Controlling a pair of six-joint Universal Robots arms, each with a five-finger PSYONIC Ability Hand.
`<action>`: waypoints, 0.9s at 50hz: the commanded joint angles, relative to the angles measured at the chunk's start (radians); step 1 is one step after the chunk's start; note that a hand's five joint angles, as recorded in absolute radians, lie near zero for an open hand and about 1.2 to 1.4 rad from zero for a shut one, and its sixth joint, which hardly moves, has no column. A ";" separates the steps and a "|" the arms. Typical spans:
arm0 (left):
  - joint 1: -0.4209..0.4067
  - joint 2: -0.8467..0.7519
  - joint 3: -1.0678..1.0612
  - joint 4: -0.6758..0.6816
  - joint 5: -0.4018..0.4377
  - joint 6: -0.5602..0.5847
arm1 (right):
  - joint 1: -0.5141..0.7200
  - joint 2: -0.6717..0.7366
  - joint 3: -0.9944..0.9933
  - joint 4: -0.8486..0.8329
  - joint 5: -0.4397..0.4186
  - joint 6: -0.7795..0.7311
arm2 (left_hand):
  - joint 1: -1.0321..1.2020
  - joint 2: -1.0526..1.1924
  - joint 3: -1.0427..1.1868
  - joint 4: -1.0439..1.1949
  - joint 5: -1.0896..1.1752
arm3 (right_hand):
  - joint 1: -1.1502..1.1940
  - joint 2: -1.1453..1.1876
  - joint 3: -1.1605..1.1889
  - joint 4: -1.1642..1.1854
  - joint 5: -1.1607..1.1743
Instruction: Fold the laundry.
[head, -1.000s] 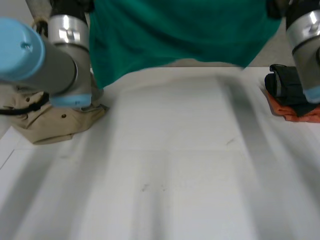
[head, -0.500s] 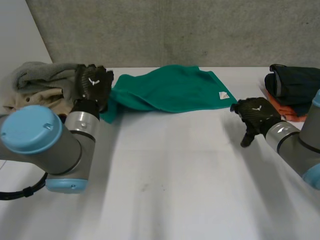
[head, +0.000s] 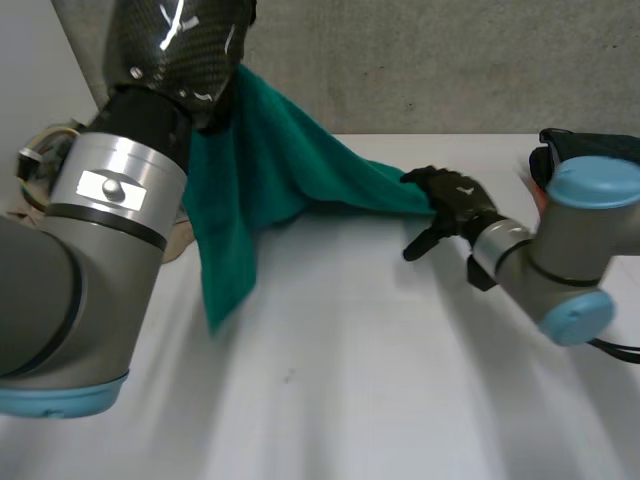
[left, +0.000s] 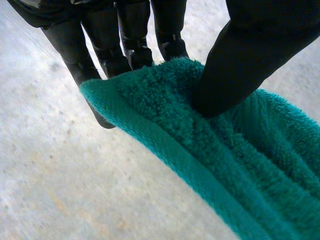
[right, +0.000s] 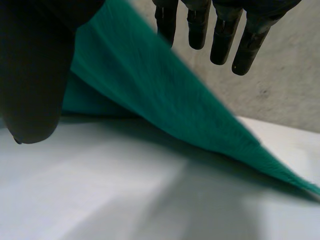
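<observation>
Up it goes! A moment ago the green towel (head: 270, 170) lay bunched along the far side of the desk (head: 350, 380). Now my left hand (head: 180, 45) has hauled its left end high into the air. In the left wrist view my fingers (left: 130, 40) are clamped on the towel's thick edge, with the thumb pressing the pile against them, so that grip looks solid.

From there the cloth runs down in a long slope to the right, and one loose flap hangs toward the near left, reaching the desk.

My right hand (head: 455, 205) has slid in from the right and now sits at the towel's low right tip. Its fingers (right: 222, 40) are straight and parted from the thumb, closed on nothing (the cloth passes just beyond them).

So the towel is off the heap and half opened. I reckon the right tip needs pinching next before I can spread it flat for a fold. The dark folded stack (head: 580, 145) waits at the far right.
</observation>
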 joint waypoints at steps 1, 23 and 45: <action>-0.014 0.104 0.018 -0.021 -0.002 0.002 | 0.028 0.256 -0.263 0.006 0.067 -0.038 | 0.262 0.197 0.200 0.196 0.245 | 0.104 0.086 0.094 0.073 0.066; 0.106 0.232 -0.008 -0.091 -0.002 -0.001 | -0.219 -0.253 -0.055 0.041 -0.032 -0.263 | 0.262 0.197 0.200 0.196 0.245 | 1.197 1.179 1.187 1.166 1.159; 0.354 -0.206 0.036 -0.329 0.196 -0.001 | -0.295 -0.491 -0.073 0.707 -0.074 -0.841 | 0.262 0.197 0.200 0.196 0.245 | 1.197 1.179 1.187 1.166 1.159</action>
